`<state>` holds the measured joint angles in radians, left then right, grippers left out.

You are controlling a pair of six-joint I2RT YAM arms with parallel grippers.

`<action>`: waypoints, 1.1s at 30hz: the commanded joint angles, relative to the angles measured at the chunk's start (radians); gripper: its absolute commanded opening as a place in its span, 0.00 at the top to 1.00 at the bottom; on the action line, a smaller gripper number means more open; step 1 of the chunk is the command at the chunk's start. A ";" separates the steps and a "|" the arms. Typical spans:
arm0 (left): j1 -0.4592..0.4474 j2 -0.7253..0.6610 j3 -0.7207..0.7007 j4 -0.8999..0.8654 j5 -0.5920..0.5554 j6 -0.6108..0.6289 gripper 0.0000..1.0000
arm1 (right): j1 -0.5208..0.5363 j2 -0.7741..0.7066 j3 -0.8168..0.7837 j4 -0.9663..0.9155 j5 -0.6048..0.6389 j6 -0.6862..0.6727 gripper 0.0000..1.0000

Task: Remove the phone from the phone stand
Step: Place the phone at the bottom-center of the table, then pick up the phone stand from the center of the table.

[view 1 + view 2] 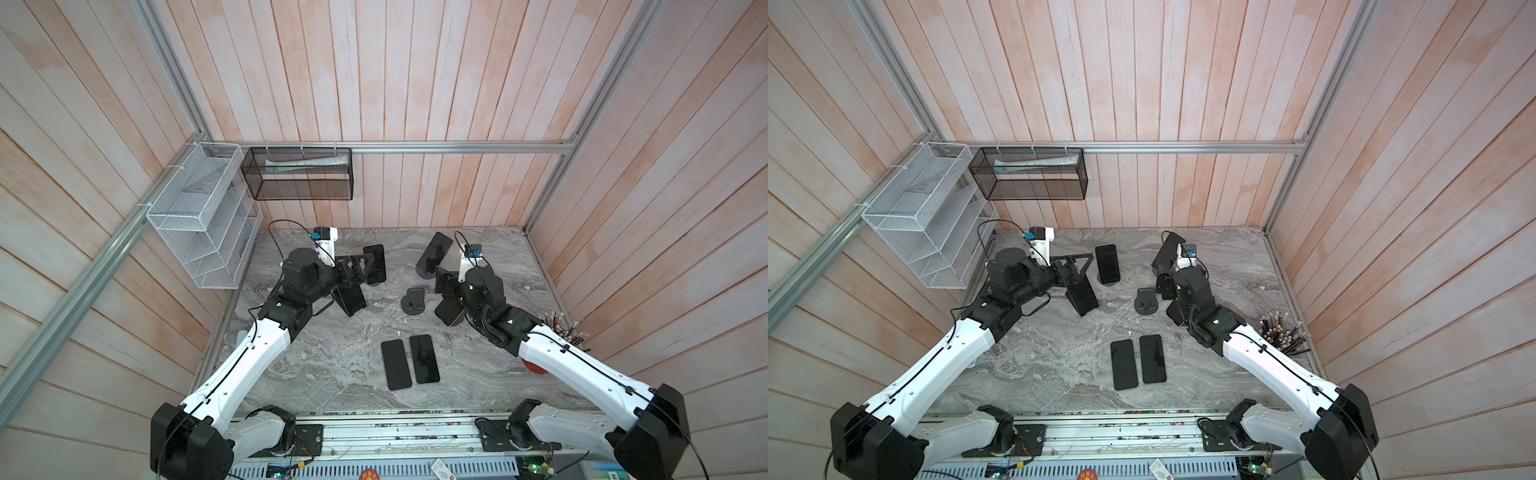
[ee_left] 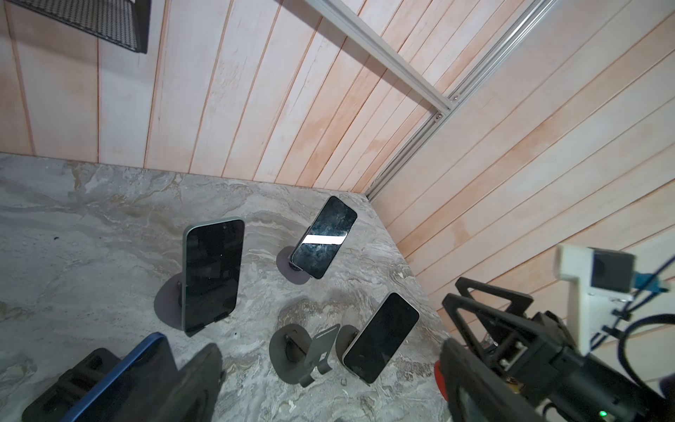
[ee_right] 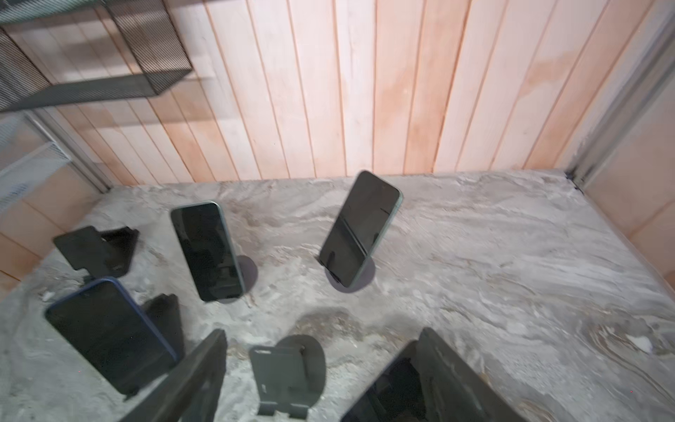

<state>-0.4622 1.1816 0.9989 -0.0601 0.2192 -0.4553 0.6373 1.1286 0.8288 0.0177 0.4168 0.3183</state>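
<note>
Veined marble tabletop [image 1: 332, 374] (glossy phones [image 1: 424, 358] flat); left claw [image 1: 368, 266] and right claw [image 3: 321, 380] both wide

A white wire organizer [image 1: 199, 216] and a black mesh basket [image 1: 299, 174] holding a pale tube [image 1: 305, 163] hang on the plank wall, while a cup of pens [image 1: 1285, 332] stands on the marble tabletop [image 1: 332, 365]

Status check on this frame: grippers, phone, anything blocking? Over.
Left gripper open, jaws not around the blue phone, phone not yet off its stand. Right gripper open, holding nothing, facing the empty stand. Nothing blocking the lift.
</note>
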 commanded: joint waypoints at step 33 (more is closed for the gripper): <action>-0.471 0.832 0.526 -0.265 -0.703 -0.263 0.00 | -0.327 -0.324 -0.389 0.279 -0.095 0.150 0.07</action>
<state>-0.9306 1.9793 1.4784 -0.3073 -0.4549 -0.7086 0.3153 0.8097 0.4446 0.2691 0.3134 0.4564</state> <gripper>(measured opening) 0.999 0.930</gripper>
